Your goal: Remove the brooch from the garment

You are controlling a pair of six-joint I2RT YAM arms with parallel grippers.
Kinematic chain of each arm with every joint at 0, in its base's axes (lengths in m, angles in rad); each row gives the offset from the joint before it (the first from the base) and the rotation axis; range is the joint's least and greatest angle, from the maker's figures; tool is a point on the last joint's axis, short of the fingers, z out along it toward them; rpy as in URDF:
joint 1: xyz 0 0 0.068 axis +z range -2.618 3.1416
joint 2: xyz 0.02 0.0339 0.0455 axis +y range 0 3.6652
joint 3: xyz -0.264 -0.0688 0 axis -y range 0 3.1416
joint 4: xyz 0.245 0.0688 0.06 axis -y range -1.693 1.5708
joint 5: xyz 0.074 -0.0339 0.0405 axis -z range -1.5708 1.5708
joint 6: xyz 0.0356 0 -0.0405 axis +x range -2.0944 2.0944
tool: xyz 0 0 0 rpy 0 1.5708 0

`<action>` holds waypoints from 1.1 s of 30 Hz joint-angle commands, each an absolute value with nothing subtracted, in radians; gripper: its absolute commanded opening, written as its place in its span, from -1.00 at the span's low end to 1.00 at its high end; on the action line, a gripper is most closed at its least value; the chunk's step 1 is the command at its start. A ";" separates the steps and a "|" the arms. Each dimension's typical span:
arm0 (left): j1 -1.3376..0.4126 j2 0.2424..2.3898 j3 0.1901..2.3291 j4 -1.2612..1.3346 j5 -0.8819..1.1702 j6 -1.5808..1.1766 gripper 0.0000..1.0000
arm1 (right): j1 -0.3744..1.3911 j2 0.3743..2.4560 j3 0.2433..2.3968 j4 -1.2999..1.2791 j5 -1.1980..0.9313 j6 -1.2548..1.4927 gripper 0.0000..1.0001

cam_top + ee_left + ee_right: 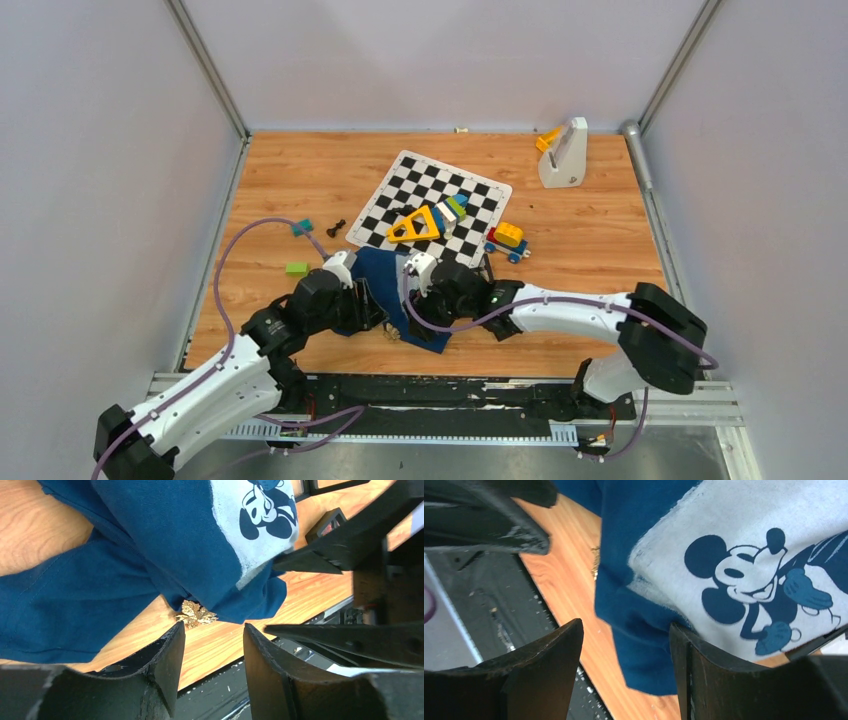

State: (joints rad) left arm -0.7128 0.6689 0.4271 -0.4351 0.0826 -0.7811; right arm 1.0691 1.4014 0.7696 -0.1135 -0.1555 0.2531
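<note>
Left wrist view: the left gripper [212, 634], jaws spread, hovers near the leaf-shaped brooch [196, 615] peeking from under a fold of the navy shirt [150, 540]. The right gripper [626, 630], also spread, hangs over the shirt's hem.

A robot test cell in a lab: plain grey panel walls [100, 150] on metal posts [206, 65] box in a wooden table [600, 260], with a metal rail [690, 405] along the near edge.
</note>
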 commanded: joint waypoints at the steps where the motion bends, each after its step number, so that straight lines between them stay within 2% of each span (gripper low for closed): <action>1: -0.714 0.623 0.414 -0.460 0.049 -0.859 0.07 | 1.081 1.510 0.854 -0.072 -0.078 0.194 0.29; 5: -0.714 0.613 0.382 -0.467 0.051 -0.897 0.07 | 1.105 1.602 0.910 -0.082 -0.055 0.193 0.25; 7: -0.713 0.603 0.367 -0.463 0.057 -0.915 0.07 | 1.110 1.638 0.933 -0.089 -0.037 0.209 0.11; 8: -0.713 0.598 0.362 -0.462 0.061 -0.919 0.07 | 1.111 1.648 0.939 -0.089 -0.030 0.223 -0.04; 11: -0.714 0.563 0.347 -0.468 0.064 -0.935 0.07 | 1.108 1.654 0.950 -0.086 -0.004 0.268 -0.77; 12: -0.713 0.554 0.345 -0.473 0.064 -0.940 0.06 | 1.106 1.646 0.952 -0.084 -0.002 0.285 -0.93; 13: -0.714 0.537 0.341 -0.475 0.066 -0.942 0.06 | 1.099 1.636 0.950 -0.078 -0.001 0.310 -1.00; 21: -0.705 0.420 0.289 -0.389 0.128 -1.018 0.02 | 0.966 1.464 0.825 0.095 -0.163 0.581 -1.00; 28: -0.703 0.312 0.140 -0.073 0.188 -1.235 0.03 | 0.915 1.402 0.789 0.143 -0.206 0.665 -1.00; 33: -0.703 0.288 0.056 0.110 0.165 -1.323 0.14 | 0.898 1.415 0.792 0.147 -0.249 0.675 -1.00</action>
State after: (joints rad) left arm -0.7063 0.3023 0.0826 -0.1219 0.1677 -1.2083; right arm 0.9092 1.4269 0.7925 0.0727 -0.1967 0.6289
